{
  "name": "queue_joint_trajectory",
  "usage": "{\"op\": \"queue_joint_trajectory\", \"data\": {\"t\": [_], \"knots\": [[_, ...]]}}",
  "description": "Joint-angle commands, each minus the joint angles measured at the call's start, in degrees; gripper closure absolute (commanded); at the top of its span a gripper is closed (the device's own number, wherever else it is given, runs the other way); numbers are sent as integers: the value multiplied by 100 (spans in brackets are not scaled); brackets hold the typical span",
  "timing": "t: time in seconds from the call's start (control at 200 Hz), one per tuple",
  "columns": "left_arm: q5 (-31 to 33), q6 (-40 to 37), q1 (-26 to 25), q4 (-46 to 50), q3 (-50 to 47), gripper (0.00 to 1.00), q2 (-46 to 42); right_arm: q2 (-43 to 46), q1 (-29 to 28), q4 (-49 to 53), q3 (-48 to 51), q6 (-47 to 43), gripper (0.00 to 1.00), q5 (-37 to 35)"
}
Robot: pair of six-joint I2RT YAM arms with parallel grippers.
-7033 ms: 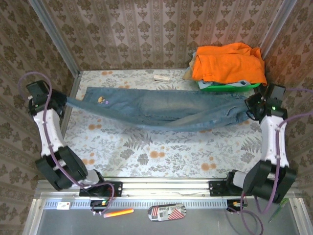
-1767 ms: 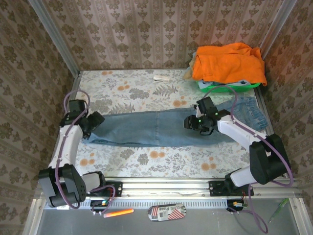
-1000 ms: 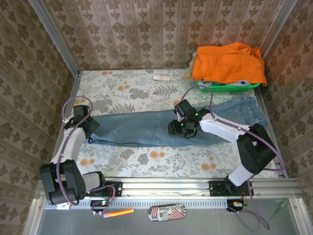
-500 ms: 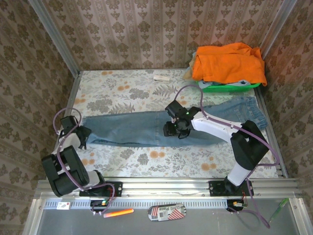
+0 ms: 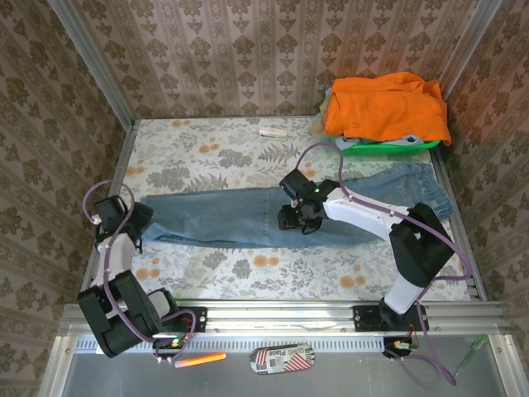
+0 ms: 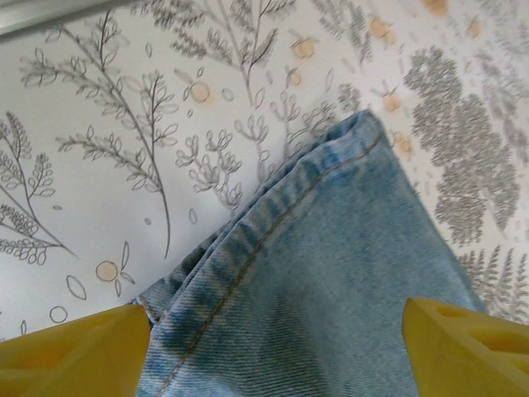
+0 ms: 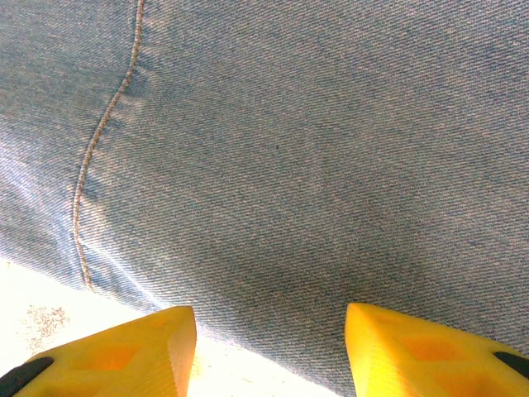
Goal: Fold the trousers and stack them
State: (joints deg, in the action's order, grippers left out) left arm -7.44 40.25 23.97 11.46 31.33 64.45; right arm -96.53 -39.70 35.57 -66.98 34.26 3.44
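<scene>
Blue jeans (image 5: pixel 240 217) lie flat across the table, folded lengthwise, waist end at the right (image 5: pixel 417 186) and leg hems at the left (image 5: pixel 153 222). My left gripper (image 5: pixel 132 223) stands open at the hem end; in the left wrist view its yellow fingers (image 6: pixel 70 351) straddle the denim hem (image 6: pixel 273 240). My right gripper (image 5: pixel 296 220) hovers open over the near edge of the jeans' middle; the right wrist view has its yellow fingertips (image 7: pixel 116 351) just above the denim edge (image 7: pixel 273 165).
An orange garment (image 5: pixel 384 103) lies piled on a green basket (image 5: pixel 384 146) at the back right. A small white block (image 5: pixel 269 131) rests near the back wall. The flowered tablecloth (image 5: pixel 248 269) is bare in front of the jeans.
The jeans came down from being held stretched to lying flat. My left gripper came down at the hems. My right gripper travelled left from the waist to the middle.
</scene>
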Motion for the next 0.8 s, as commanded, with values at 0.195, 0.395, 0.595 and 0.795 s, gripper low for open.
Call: {"op": "queue_joint_trajectory", "data": {"t": [0.195,0.395,0.595,0.795], "knots": [[58,-186,-103,258,-28,31,289,-67,-64,66,-48,-25,47,-10],[136,-211,-129,243,-135,34,348,-68,-66,38,19,2,47,4],[137,-229,-164,310,-147,40,302,-129,-69,91,-112,-45,47,14],[226,-235,-137,365,-192,90,256,-181,-70,112,-183,-75,48,21]]}}
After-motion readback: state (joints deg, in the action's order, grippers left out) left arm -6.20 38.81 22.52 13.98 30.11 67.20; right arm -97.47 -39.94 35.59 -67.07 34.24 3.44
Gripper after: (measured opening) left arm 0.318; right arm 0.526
